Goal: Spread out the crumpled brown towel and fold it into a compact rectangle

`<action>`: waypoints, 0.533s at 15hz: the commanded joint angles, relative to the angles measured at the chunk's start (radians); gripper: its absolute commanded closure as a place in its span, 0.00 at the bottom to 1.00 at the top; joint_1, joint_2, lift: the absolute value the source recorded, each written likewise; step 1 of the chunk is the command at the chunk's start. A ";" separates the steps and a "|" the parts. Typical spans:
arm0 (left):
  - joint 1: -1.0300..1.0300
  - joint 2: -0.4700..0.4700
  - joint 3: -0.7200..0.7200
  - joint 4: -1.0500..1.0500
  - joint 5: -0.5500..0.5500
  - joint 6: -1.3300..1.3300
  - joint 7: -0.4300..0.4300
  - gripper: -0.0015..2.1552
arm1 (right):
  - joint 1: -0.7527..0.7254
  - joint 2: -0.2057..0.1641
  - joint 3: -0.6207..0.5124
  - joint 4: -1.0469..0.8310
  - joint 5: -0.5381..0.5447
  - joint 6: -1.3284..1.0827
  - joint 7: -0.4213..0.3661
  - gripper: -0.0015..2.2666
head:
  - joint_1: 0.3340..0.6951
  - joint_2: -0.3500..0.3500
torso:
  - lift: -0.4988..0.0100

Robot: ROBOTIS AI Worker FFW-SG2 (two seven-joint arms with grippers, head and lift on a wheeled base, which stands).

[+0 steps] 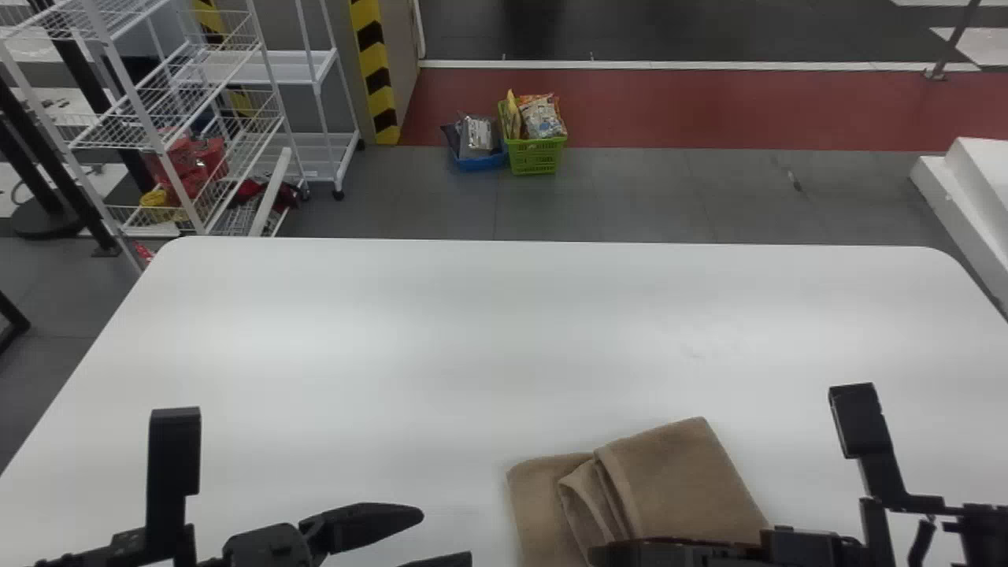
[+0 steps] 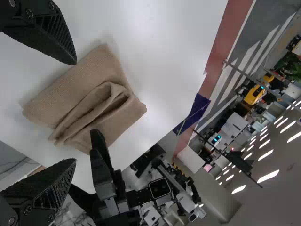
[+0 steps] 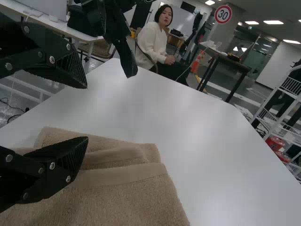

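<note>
Brown towel (image 1: 677,480) loosely folded on table (image 1: 394,331), near side; left gripper (image 1: 446,537) left of towel, right gripper (image 1: 677,551) by it, both spread, empty

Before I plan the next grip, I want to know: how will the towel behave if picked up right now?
The towel will probably hang floppy, since its layers slump in soft folds. The loose inner fold may slide open. Its matte, textured cloth looks unlikely to slip.

Lab space — shelving (image 1: 147,126), striped pillar (image 1: 375,59)
</note>
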 commanded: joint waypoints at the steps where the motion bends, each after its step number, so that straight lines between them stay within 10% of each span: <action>1: 0.005 0.000 0.003 -0.004 0.001 0.000 0.000 0.04 | -0.011 0.005 0.069 -0.006 0.023 0.002 -0.012 0.62 | 1.00 0.62 | 0.73; 8: 0.005 0.001 0.009 -0.004 0.001 0.000 -0.005 0.04 | -0.055 0.029 0.240 0.086 0.155 0.002 -0.055 0.63 | 1.00 0.80 | 0.73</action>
